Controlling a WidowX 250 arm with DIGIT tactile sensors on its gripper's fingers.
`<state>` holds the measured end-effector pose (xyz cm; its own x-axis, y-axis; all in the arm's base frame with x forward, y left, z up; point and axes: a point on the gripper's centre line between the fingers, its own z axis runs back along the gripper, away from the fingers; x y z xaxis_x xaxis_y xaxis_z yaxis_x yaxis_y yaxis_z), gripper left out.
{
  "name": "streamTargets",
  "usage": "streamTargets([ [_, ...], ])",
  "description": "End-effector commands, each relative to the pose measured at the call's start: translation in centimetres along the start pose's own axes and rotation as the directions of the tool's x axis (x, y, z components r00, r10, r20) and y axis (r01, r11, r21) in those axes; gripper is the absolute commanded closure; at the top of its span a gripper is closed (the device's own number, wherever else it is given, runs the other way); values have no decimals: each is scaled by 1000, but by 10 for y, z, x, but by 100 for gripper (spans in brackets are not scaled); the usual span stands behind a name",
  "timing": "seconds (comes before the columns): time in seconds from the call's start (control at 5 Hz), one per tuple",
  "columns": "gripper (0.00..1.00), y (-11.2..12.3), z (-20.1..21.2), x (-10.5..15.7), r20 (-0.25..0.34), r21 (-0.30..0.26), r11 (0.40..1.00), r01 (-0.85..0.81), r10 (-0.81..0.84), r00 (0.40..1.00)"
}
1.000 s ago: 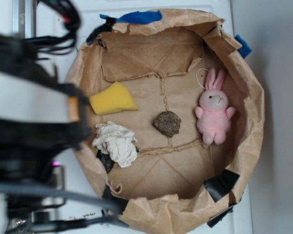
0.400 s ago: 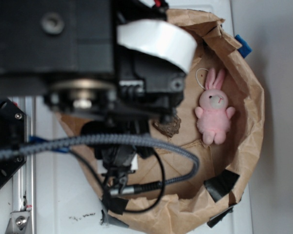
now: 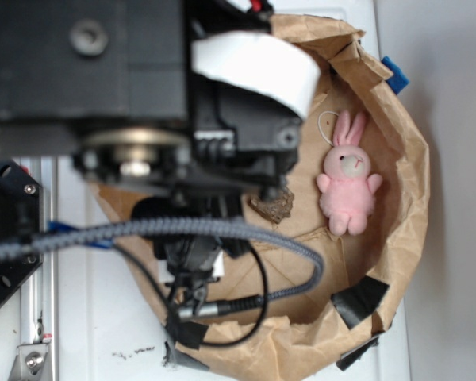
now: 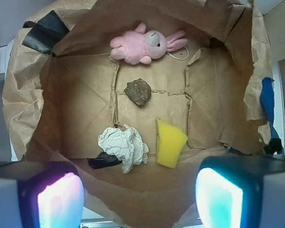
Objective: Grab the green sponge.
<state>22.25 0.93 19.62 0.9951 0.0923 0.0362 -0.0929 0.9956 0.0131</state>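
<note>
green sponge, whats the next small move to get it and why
Probably lower straight down, nudging slightly right: in the wrist view the green sponge lies free just right of centre between the open fingers, beside the white cloth wad.

This looks like a robot test lab: a black arm trailing cables hangs over a plain white surface with a metal rail, above a taped-up brown paper bin of odd props.

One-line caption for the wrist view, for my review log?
Open gripper above a paper-lined bin holding the green sponge, white crumpled cloth, brown rock and pink bunny.
</note>
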Motion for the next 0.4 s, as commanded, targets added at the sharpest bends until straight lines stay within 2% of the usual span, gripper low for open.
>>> streamTargets([
  [0.0,0,27,-68,14,-22,40,998,-49,50,999],
  [0.2,0,31,-92,11,-26,61,995,-81,82,996],
])
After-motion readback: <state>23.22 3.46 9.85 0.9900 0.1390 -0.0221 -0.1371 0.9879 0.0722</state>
